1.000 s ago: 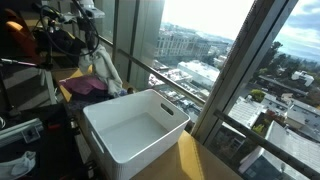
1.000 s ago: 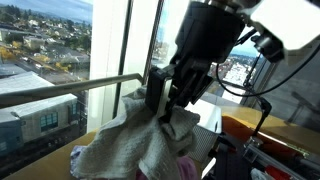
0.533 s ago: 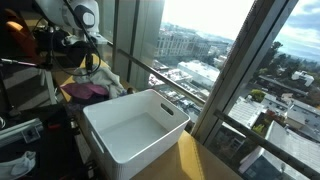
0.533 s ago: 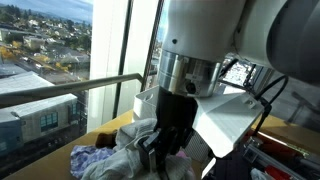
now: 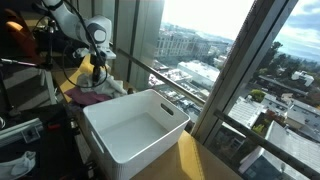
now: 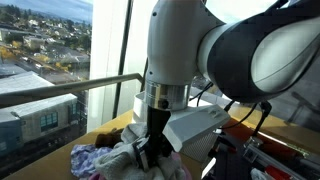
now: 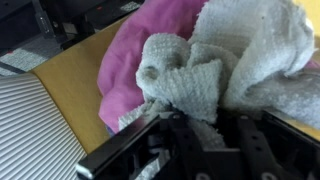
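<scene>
1. Standing open on the bench (image 5: 196,160), a white plastic bin (image 5: 135,135) is rectangular, ribbed-walled and round-cornered, with a rolled rim.
2. Heaped past the bin's far end, near the bench's window edge, an off-white towel (image 7: 235,55) is thick, nubby terry, bunched into soft folds.
3. Under and beside it lies a pink cloth (image 7: 135,50), smoother and crumpled, touching the towel.
4. The bench top is flat and yellow-tan; tall windows (image 5: 190,40) with dark frames show city roofs far below.
5. The white arm (image 6: 185,50) bends down over the heap, its wrist pointing straight down in both exterior views.
6. The black gripper (image 7: 200,125) is narrow, its jaws pinching a knot of the towel just above the pink cloth.
</scene>
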